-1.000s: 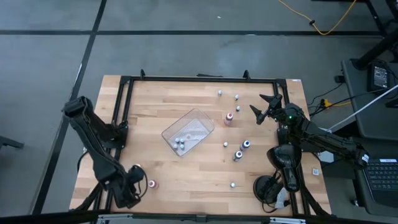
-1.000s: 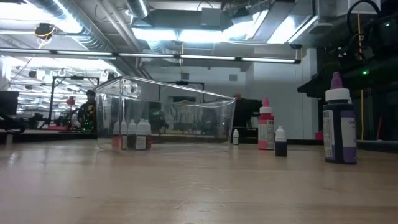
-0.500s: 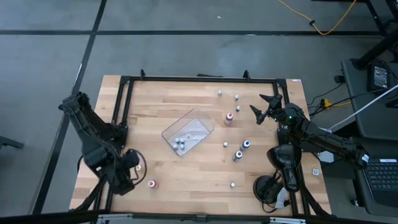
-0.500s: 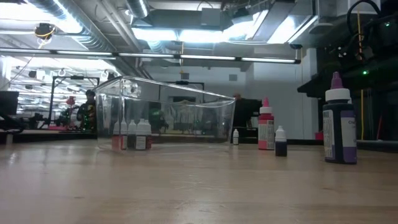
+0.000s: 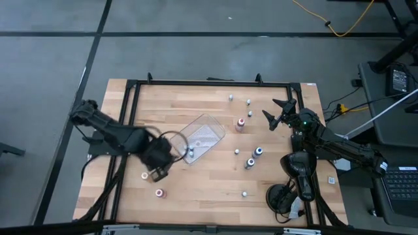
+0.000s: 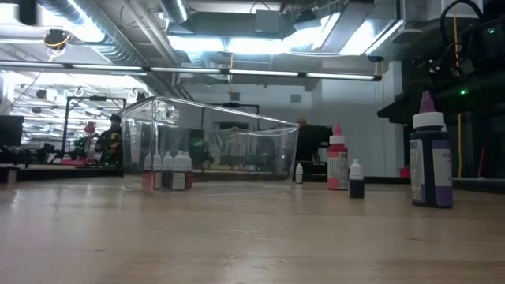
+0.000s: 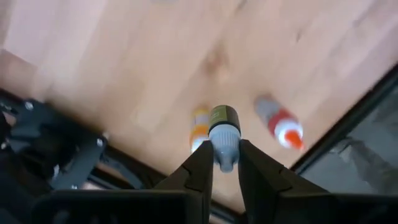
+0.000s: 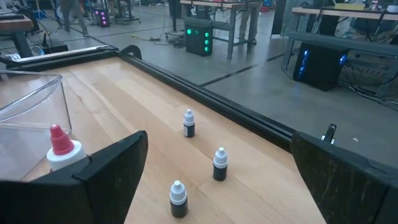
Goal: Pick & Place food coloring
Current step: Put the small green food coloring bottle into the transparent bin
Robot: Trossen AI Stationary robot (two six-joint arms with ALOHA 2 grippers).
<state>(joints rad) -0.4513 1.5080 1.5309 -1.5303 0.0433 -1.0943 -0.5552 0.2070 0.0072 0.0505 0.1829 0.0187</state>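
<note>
1. Two arms work at the wooden table [image 5: 215, 176]; the left gripper [image 7: 224, 163] pinches a small grey-capped food coloring bottle [image 7: 224, 132] between its fingers, cap toward the camera.
2. Change since a second ago: the left arm has swung from the table's 7 o'clock corner toward the centre, and in the high view its gripper [image 5: 159, 164] now hangs just at 8 o'clock of the clear plastic tray [image 5: 210, 128].
3. Judgement: the pick appears complete and the carry is under way; release over the tray is not yet done.
4. Left behind near 7 o'clock are an orange-banded bottle [image 7: 199, 128] and a red-tipped bottle [image 7: 281, 125], which the high view shows as two small dots [image 5: 159, 192].
5. The right gripper [image 5: 275, 111] waits at 2 o'clock of the table, fingers spread wide and empty.
6. Several bottles already stand inside the tray [image 6: 167, 170]; others remain scattered at 1 to 4 o'clock, including a red-capped bottle [image 5: 241, 123] and a blue one [image 5: 258, 151].
7. Surface: pale butcher-block wood inside a black metal frame [image 5: 209, 83].
8. Room: grey floor, an orange cable [image 5: 339, 26], and a lit workshop behind the table.
</note>
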